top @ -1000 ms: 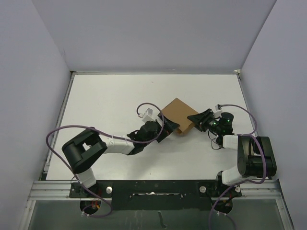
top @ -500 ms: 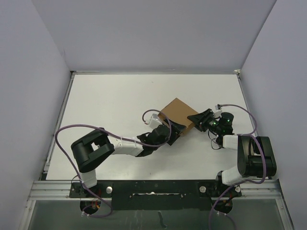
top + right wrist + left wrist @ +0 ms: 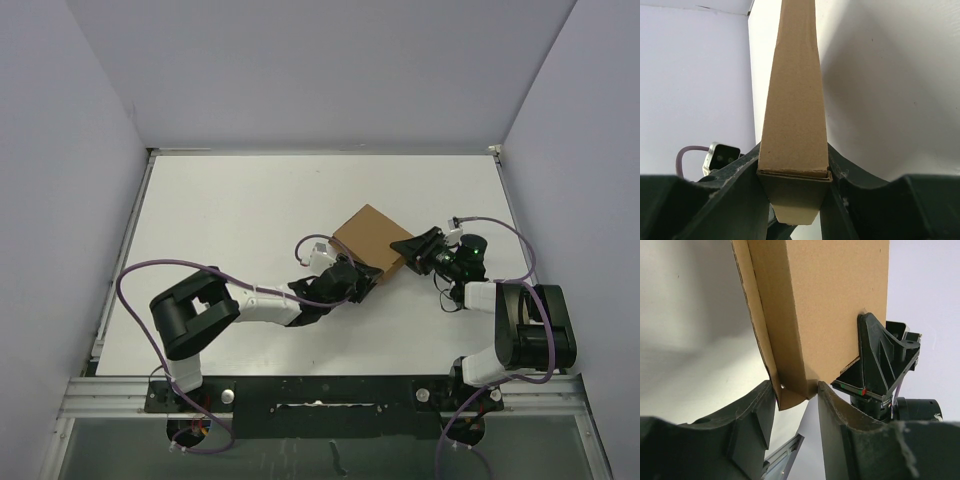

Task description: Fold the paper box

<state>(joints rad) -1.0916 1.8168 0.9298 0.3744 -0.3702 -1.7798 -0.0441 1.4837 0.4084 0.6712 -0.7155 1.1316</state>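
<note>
The paper box (image 3: 368, 232) is a flat, closed brown cardboard box held up above mid-table, turned diagonally. My left gripper (image 3: 362, 275) is at its near corner. In the left wrist view both fingers press the two faces of that corner (image 3: 830, 305), so the left gripper (image 3: 796, 390) is shut on the box's thickness. My right gripper (image 3: 408, 248) holds the box's right end. In the right wrist view the box edge (image 3: 795, 100) is clamped between the jaws of the right gripper (image 3: 794, 172), with a small flap poking out below. The right gripper's black finger (image 3: 885, 365) shows behind the box.
The white table (image 3: 230, 220) is enclosed by pale walls at the left, back and right. A metal rail (image 3: 320, 395) runs along the near edge by the arm bases. Purple cables (image 3: 150, 275) loop over both arms.
My left gripper has slid right along the box's near side to its corner and closed from wide open onto it. The right gripper and the box have stayed put.
</note>
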